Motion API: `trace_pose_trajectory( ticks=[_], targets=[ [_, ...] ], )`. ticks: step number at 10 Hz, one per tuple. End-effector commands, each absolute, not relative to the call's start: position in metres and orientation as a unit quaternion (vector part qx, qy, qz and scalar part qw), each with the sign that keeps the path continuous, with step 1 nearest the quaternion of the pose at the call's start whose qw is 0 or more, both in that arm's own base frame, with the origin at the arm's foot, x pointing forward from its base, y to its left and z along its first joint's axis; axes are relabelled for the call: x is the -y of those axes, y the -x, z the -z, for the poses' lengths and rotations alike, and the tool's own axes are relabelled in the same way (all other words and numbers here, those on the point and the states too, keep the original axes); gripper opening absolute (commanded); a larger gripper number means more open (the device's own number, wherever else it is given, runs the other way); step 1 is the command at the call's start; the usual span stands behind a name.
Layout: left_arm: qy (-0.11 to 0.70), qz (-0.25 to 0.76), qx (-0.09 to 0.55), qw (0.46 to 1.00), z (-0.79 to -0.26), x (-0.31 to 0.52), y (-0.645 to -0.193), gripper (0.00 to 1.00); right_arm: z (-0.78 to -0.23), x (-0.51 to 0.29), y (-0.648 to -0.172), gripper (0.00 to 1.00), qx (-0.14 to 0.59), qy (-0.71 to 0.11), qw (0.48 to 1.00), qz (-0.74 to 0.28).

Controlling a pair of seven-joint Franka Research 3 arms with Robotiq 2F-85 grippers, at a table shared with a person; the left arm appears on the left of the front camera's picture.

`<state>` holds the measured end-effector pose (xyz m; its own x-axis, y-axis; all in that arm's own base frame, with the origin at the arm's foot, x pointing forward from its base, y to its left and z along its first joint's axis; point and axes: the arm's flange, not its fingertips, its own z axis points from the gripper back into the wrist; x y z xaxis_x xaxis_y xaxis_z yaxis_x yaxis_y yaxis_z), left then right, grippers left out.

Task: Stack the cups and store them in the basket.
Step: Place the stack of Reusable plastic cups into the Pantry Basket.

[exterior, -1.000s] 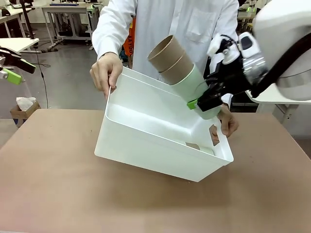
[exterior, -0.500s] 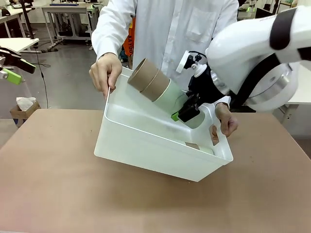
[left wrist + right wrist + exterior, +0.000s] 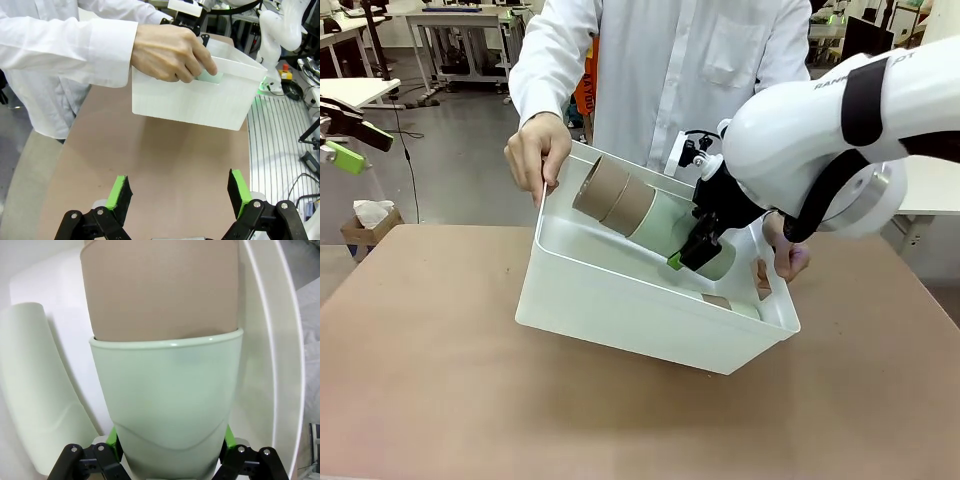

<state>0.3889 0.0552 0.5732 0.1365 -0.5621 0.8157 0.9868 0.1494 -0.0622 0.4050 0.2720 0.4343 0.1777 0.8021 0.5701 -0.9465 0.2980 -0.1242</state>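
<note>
The basket [image 3: 620, 300] was held tilted above the brown table [image 3: 430, 380], its open side tipped toward me, the far rim raised. A person in a white coat [image 3: 660, 70] held it at the far side: one hand [image 3: 535, 150] on the rim at my left, the other hand [image 3: 785, 250] at the end wall on my right. My right arm [image 3: 820, 140] reached over the rim from the right. The stack of cups [image 3: 645, 215] lay slanted inside the basket, two tan-brown cups nested in a mint green one, mouths pointing up and to my left. My right gripper [image 3: 698, 245] was clamped on the green cup's lower part; in the right wrist view its green pads [image 3: 112, 442] pressed either side of that cup. A further mint cup [image 3: 40, 390] lay beside it in the basket. My left gripper [image 3: 178, 192] hung spread wide and empty, apart from the basket.
</note>
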Motion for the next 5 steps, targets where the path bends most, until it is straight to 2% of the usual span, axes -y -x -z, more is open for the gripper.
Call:
trace_pose_trajectory(
  ticks=[1,5],
  targets=[
    [0.319,0.566,0.33,0.685,-0.575,-0.054,-0.388,1.0,-0.437,-0.285,-0.412,0.86,0.274,-0.129,0.759,-0.577],
    [0.319,0.566,0.33,0.685,-0.575,-0.054,-0.388,1.0,-0.415,-0.294,-0.419,0.86,0.256,-0.12,0.755,-0.592]
  ],
)
